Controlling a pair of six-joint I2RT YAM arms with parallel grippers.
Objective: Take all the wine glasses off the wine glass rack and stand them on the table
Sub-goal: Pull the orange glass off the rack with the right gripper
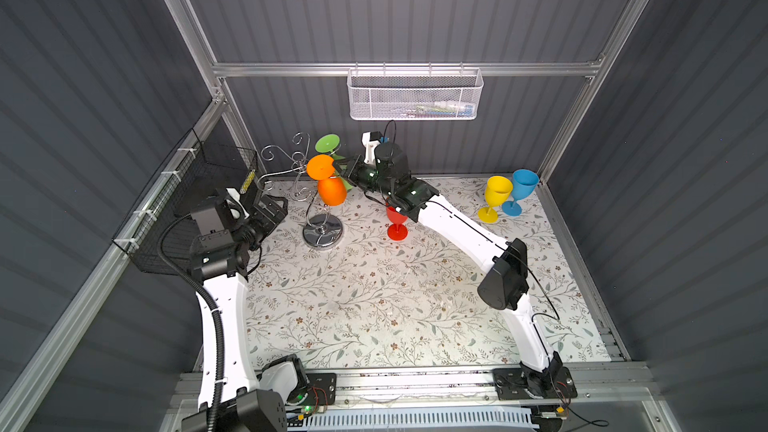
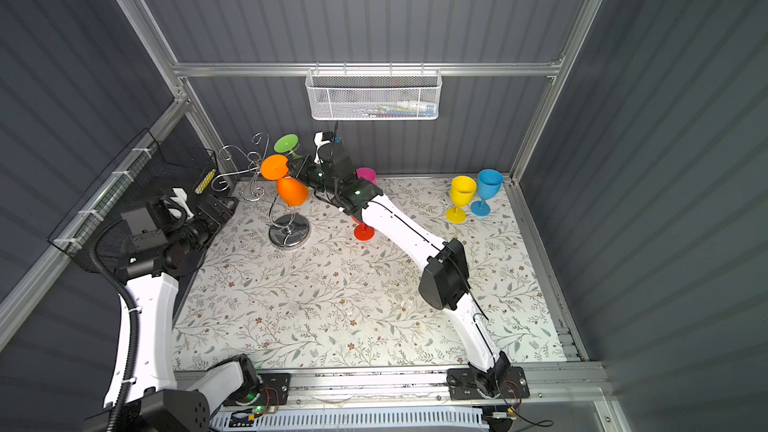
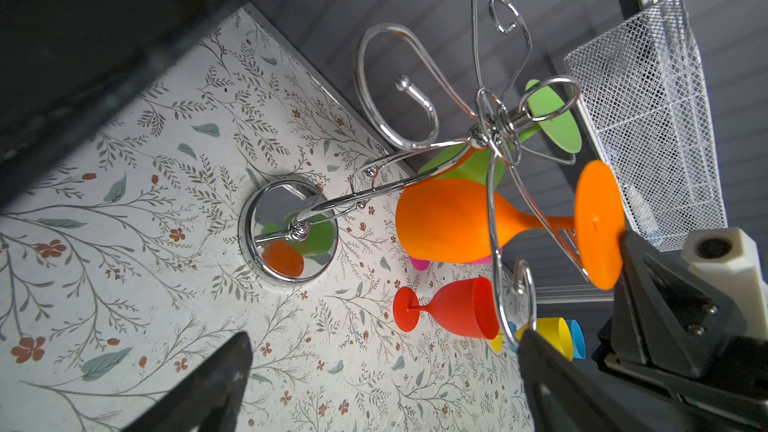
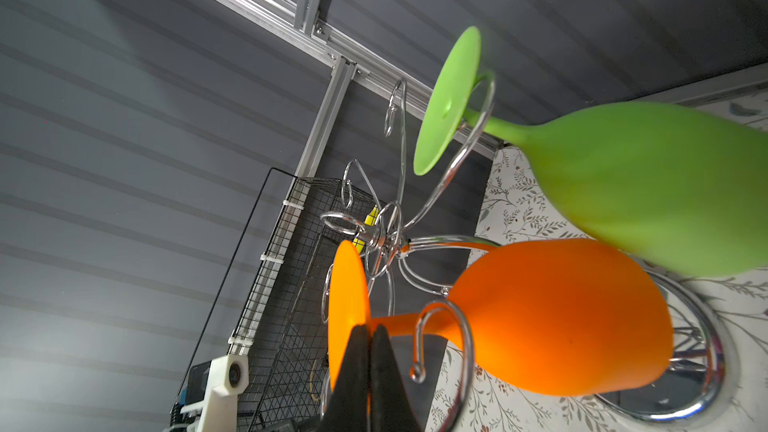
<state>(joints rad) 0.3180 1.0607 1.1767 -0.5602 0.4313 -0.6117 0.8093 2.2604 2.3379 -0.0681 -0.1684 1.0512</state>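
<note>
right gripper (image 4: 370,351) pinches the orange glass (image 4: 561,317) by its foot's edge; i fear it slips or drags the rack (image 1: 323,232) over. left gripper (image 1: 274,207) gapes, empty.

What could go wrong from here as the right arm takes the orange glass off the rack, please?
1. The right gripper pinches only the foot rim of the orange wine glass, so the glass may slip or swing free.
2. Its stem sits inside a curled arm of the wine glass rack. A skewed pull could snag and tip the rack, which the open left gripper is not gripping.
3. The green glass hangs close beside and might get knocked.
</note>
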